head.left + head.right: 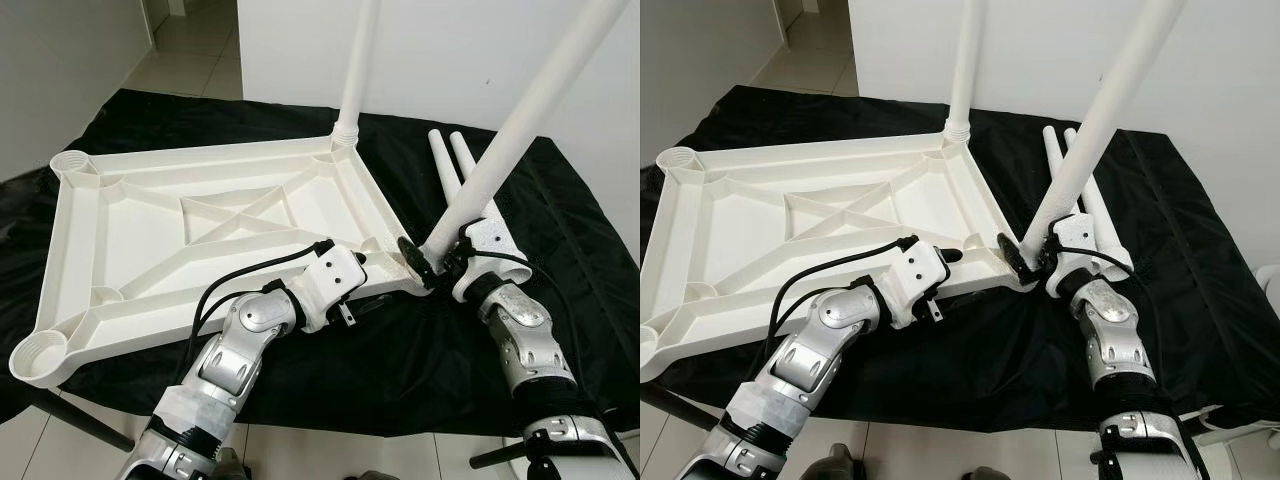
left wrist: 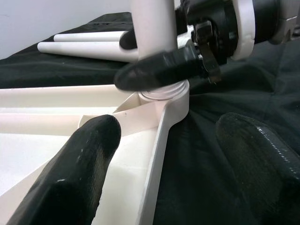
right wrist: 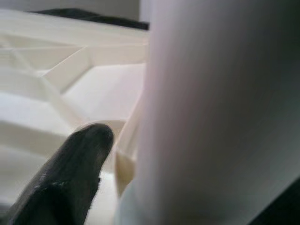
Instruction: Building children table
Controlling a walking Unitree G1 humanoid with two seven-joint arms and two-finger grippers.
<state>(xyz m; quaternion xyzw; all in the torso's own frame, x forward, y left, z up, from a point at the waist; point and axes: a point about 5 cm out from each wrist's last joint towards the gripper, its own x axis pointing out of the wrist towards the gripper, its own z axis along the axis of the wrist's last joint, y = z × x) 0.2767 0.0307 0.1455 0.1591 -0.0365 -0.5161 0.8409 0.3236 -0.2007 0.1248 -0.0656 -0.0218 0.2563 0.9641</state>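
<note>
A white plastic table top lies upside down on a black cloth. One white leg stands upright in its far right corner socket. A second leg leans to the right, its foot at the near right corner socket. My right gripper is open around that leg just above the socket. My left gripper is open and straddles the near rim of the table top close to that corner, one finger inside the rim and one over the cloth. The two left corner sockets hold nothing.
Two loose white legs lie on the black cloth behind my right arm. A white wall stands close behind. Tiled floor shows at the upper left. Dark bars stick out below the cloth's near edge.
</note>
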